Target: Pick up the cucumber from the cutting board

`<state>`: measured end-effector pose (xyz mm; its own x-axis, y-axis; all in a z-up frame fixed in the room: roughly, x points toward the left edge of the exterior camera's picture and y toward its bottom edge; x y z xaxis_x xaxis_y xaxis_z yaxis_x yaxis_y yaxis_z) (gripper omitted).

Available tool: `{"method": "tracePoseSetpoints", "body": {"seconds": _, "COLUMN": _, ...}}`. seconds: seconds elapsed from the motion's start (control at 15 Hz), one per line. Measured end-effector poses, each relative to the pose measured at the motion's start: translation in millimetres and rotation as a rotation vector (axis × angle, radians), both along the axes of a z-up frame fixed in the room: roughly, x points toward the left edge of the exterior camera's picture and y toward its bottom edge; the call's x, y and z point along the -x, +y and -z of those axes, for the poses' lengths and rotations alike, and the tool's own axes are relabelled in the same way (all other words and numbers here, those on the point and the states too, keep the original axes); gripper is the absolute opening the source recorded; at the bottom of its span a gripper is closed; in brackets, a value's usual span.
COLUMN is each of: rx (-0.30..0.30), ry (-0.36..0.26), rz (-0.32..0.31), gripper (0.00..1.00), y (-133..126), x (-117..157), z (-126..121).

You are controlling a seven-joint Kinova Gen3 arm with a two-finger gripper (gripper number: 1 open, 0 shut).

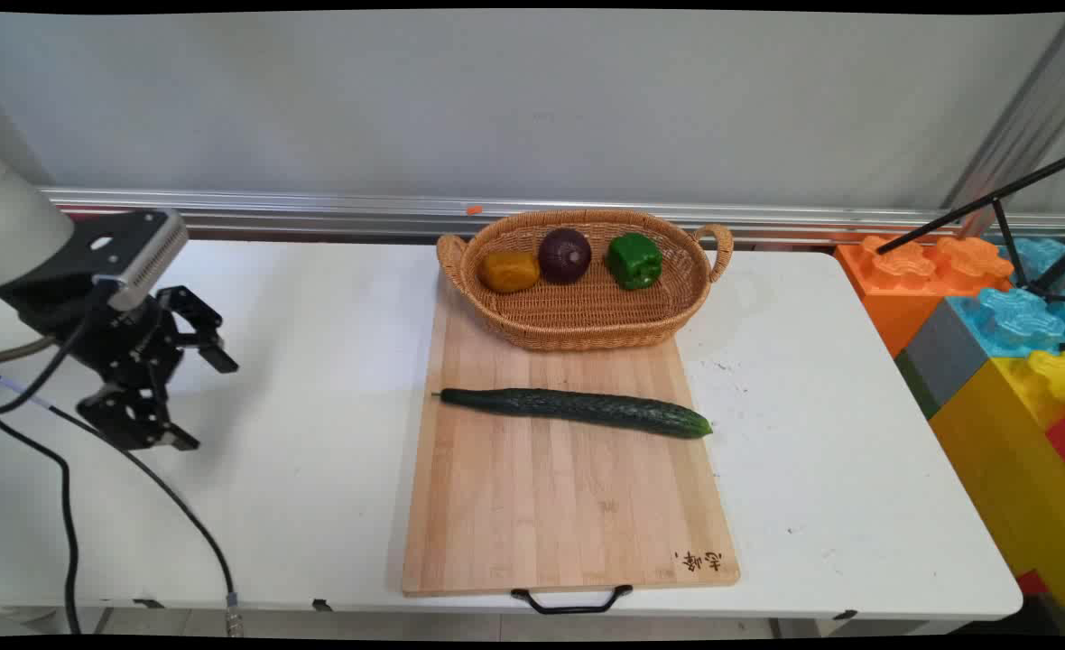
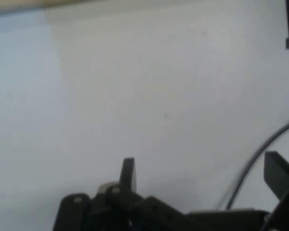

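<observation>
My black gripper hangs open over the bare left part of the white table, holding nothing. In the hand view the gripper has its two fingers wide apart above plain white tabletop. Well to the right, a long dark green cucumber lies across a wooden cutting board. A wicker basket stands on the board's far end, holding a yellow-brown vegetable, a dark purple onion and a green pepper.
Big orange, blue, yellow and grey toy blocks stand off the table's right end, with a black tripod leg above them. Black cables hang from the arm down the table's left front. A metal rail runs along the wall.
</observation>
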<state>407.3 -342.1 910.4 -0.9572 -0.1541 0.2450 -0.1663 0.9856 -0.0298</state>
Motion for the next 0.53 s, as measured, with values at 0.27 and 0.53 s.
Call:
{"method": "tracePoseSetpoints", "body": {"seconds": 0.27, "rx": 0.034, "ry": 0.069, "rz": 0.016, "gripper": 1.0, "y": -7.6, "x": 15.1, "z": 8.4}}
{"method": "tracePoseSetpoints", "body": {"seconds": 0.53, "rx": 0.091, "ry": 0.176, "rz": 0.037, "gripper": 1.0, "y": -27.9, "x": 57.4, "z": 16.7}}
